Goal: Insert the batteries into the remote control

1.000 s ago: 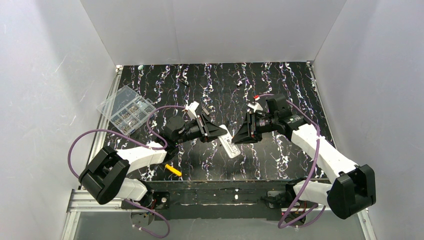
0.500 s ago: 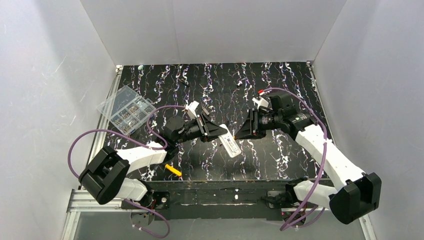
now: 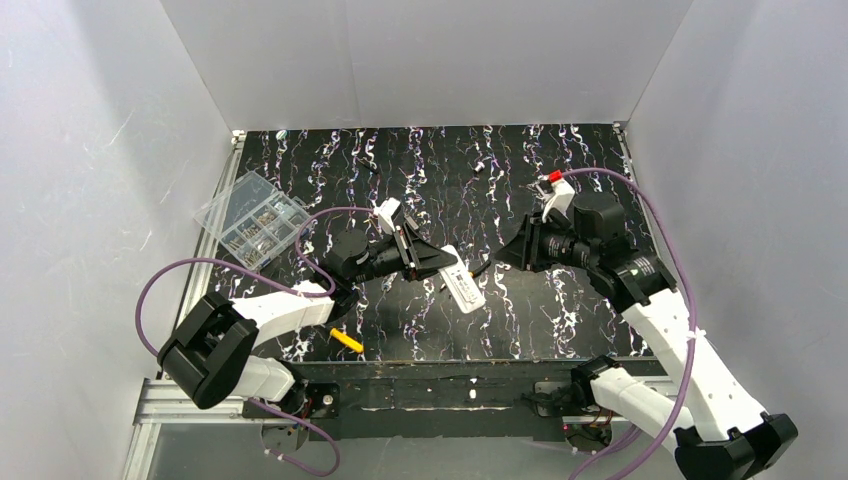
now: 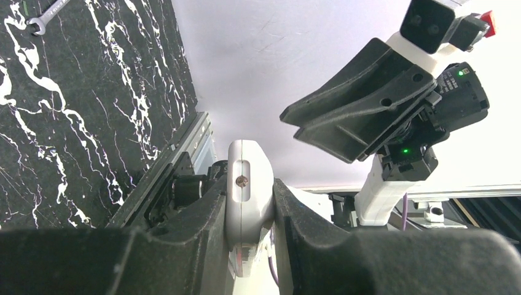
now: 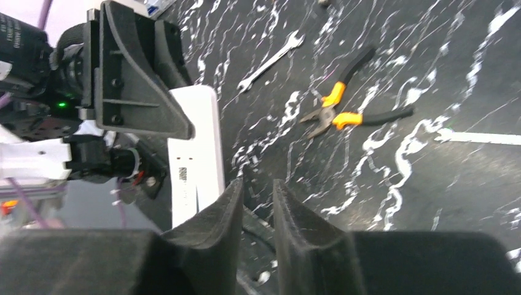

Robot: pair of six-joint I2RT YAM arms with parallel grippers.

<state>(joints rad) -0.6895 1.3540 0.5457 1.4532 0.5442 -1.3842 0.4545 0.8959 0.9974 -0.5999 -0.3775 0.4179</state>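
- Left gripper (image 4: pixel 249 192) clamps remote control (image 4: pixel 249 163); right gripper (image 5: pixel 257 193), narrowly parted, stands apart at 3 o'clock.
- Only left wrist view shows remote's end screw (image 4: pixel 242 180).

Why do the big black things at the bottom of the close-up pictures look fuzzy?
Left wrist view: the fingers of the left hand sit very near the lens and blur; the remote is sharper. Right wrist view: the right hand blurs likewise; the pliers look sharper.

Clear compartment box (image 3: pixel 252 218) sits on the marbled table (image 3: pixel 330 160); a yellow piece (image 3: pixel 347 341) lies well apart from the box, nearer the front.
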